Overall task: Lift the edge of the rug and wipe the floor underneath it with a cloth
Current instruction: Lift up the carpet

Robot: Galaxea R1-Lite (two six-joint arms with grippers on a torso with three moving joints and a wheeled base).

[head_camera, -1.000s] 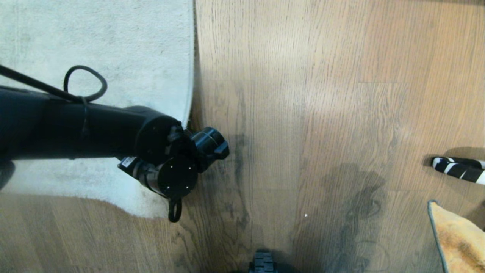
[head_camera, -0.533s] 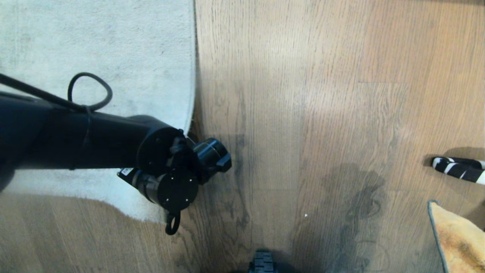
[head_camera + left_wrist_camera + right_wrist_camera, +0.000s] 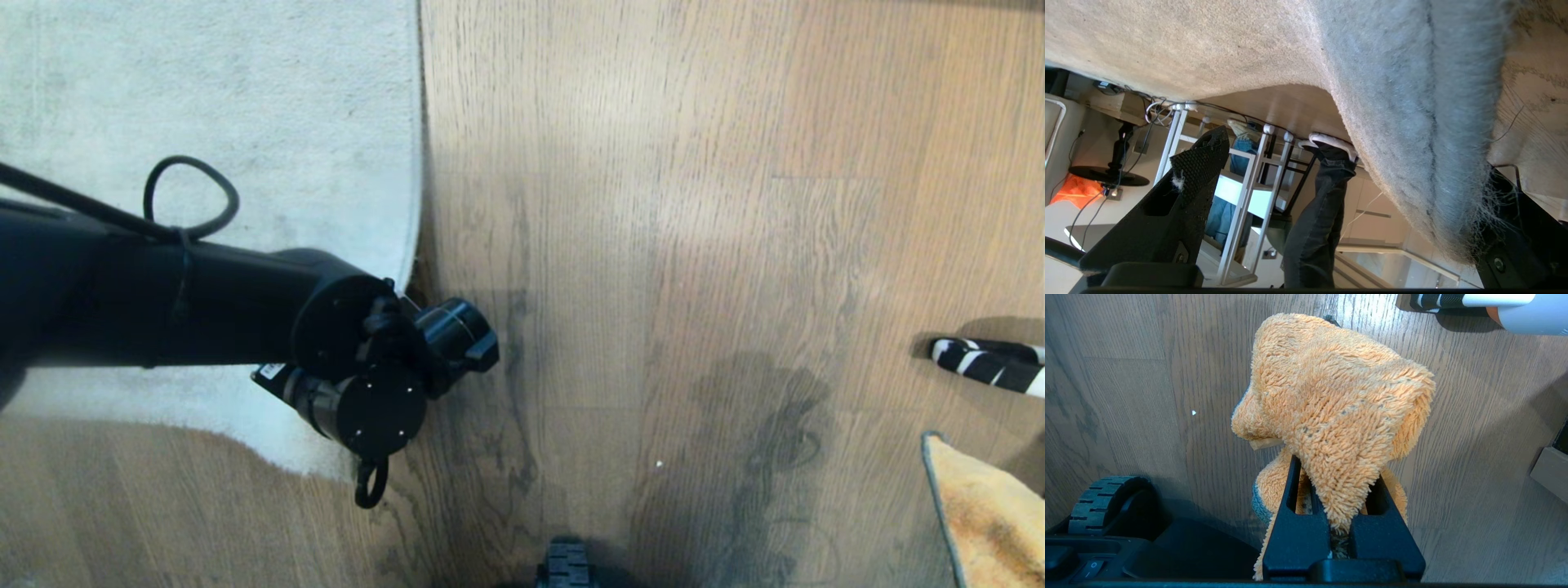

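The pale grey rug [image 3: 245, 98] lies at the left on the brown wood floor [image 3: 653, 245]. Its straight rug edge [image 3: 418, 163] runs toward me to a corner near my left wrist [image 3: 384, 384]. In the left wrist view my left gripper [image 3: 1355, 163] stands open astride the rug edge [image 3: 1433, 143]. One finger [image 3: 1184, 192] is clear of the pile and the other [image 3: 1515, 228] sits against the fringe. My right gripper [image 3: 1337, 490] is shut on the fuzzy orange cloth [image 3: 1331, 396] above the floor. A corner of the cloth [image 3: 980, 514] shows at the bottom right of the head view.
A black-and-white striped object [image 3: 988, 363] lies on the floor at the right. My base wheel [image 3: 567, 567] shows at the near edge. Beyond the rug, the left wrist view shows a person's legs in dark trousers [image 3: 1310, 228] and a white frame [image 3: 1249, 196].
My left wrist has shifted slightly nearer to me along the rug's corner, mostly in the first half second. The right gripper and cloth have not moved.
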